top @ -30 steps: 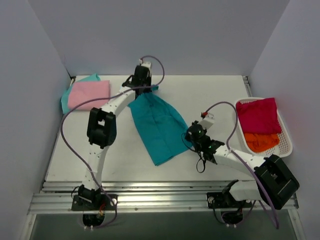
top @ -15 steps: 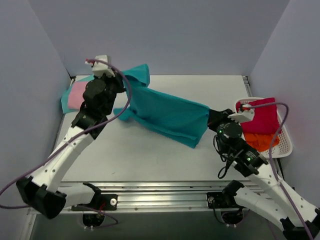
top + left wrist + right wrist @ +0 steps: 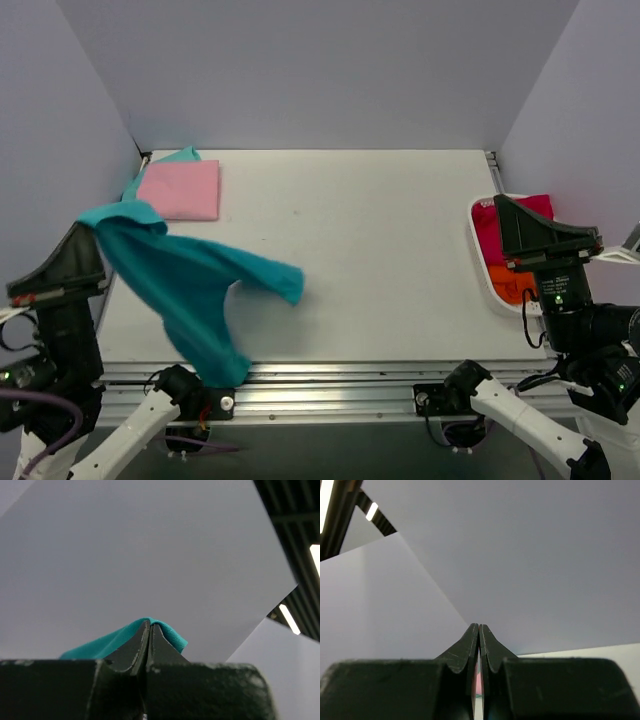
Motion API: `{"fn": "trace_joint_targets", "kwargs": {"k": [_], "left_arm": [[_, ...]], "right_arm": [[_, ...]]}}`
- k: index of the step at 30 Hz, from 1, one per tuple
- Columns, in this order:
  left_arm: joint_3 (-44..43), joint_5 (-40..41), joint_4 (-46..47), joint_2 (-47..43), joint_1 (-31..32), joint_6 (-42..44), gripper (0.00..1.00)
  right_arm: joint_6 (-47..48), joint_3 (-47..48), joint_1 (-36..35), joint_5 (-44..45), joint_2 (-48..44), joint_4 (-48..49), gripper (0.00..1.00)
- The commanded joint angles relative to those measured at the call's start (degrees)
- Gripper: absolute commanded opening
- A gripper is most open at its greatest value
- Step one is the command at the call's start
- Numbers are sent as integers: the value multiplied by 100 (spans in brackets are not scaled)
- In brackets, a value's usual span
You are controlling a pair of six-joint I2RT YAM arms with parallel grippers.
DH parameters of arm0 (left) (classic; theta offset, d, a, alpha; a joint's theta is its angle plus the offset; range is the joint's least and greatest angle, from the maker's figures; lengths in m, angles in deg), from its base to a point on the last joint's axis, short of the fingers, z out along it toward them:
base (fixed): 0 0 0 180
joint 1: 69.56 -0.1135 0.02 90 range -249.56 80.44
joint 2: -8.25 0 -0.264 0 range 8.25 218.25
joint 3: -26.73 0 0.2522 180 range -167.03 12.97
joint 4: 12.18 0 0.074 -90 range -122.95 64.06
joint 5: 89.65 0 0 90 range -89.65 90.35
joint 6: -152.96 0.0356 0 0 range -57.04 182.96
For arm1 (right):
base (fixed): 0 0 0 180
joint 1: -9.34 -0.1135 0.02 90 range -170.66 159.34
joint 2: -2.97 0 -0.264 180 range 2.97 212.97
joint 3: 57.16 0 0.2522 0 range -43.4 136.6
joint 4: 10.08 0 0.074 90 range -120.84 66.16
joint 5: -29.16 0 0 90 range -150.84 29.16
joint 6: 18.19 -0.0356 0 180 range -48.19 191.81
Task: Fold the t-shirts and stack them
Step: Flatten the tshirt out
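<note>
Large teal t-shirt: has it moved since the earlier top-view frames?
Yes. The large teal t-shirt went from mid-table to the near left edge, hanging from the left gripper. The folded pink t-shirt in the far-left corner stayed put.

The teal t-shirt (image 3: 190, 290), lower left of the top view, is soft matt cloth, creased and draping; the pink t-shirt (image 3: 180, 190), upper left, is matt cloth lying smooth. The counter (image 3: 380, 250) is white, smooth and low in sheen, with ribbed bare-metal rails (image 3: 330, 385) along the bottom. Both the left tool (image 3: 150, 626) and the right tool (image 3: 479, 626) are black, matt and faintly scuffed.
</note>
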Motion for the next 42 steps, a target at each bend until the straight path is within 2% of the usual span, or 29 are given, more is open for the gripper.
{"fn": "trace_joint_targets", "kwargs": {"k": [1, 3, 5, 9, 11, 12, 14, 15, 16, 18, 19, 21, 23, 24, 25, 26, 27, 28, 29, 30, 32, 34, 42], "left_arm": [[661, 567, 631, -810, -105, -870, 2], [662, 243, 501, -751, -421, -1108, 2], [303, -134, 29, -409, -789, -1249, 2], [-84, -1722, -1, 915, -1107, -1503, 2], [-243, -2252, 366, 1539, -1108, -1653, 2], [-304, -2925, 499, 1787, -1090, -1741, 2], [-575, -3605, 1024, 2558, -1038, -1908, 2], [-656, -4000, 1254, 2842, -924, -2039, 2], [-778, -4517, 1439, 3106, -549, -2023, 2], [-1480, -4750, 1249, 3879, 67, -1323, 2], [-1752, -4994, 1073, 4108, 662, -1033, 2], [-2358, -5355, 729, 4619, 1035, -425, 2], [-2423, -5699, 878, 4716, 1282, -222, 2], [-2397, -5535, 826, 4682, 1318, -143, 4], [-2336, -5281, 782, 4638, 1335, -55, 10], [-2239, -4643, 755, 4550, 1344, 137, 40], [-2117, -4323, 773, 4515, 1344, 192, 57], [-1907, -3998, 773, 4506, 1327, 244, 73], [-1835, -3725, 712, 4540, 1309, 367, 93], [-1791, -3366, 659, 4567, 1300, 429, 94], [-1685, -3152, 606, 4672, 1274, 526, 94], [-1484, -2923, 772, 4708, 1265, 596, 94], [-543, -1904, 1625, 4540, 1046, 755, 94]], "right_arm": [[193, 238, 31, -1117, 493, 295, 0], [176, 239, 40, -1161, 616, 304, 0], [132, 151, 40, -1188, 651, 357, 0], [88, -209, 49, -1153, 678, 445, 0], [70, -455, 49, -1065, 643, 436, 0], [70, -543, 49, -952, 564, 436, 0], [87, -736, 49, -793, 476, 375, 0], [114, -772, 49, -714, 389, 357, 0], [140, -798, 49, -574, 353, 314, 0], [193, -807, 49, -442, 274, 217, 0], [237, -799, 49, -328, 265, 182, 0], [289, -781, 49, -196, 230, 94, 0], [342, -807, 49, -11, 247, 41, 0], [369, -807, 49, 42, 264, 23, 0], [386, -825, 49, 103, 282, -12, 0], [404, -834, 49, 235, 300, -29, 0], [404, -868, 49, 314, 300, -56, 0], [404, -895, 49, 376, 308, -56, 5], [378, -930, 49, 498, 282, -73, 24], [378, -1000, 49, 543, 282, -74, 35], [369, -1053, 40, 596, 326, -108, 59], [369, -1053, 49, 640, 387, -179, 66], [369, -1246, 49, 692, 923, -12, 67]]}}
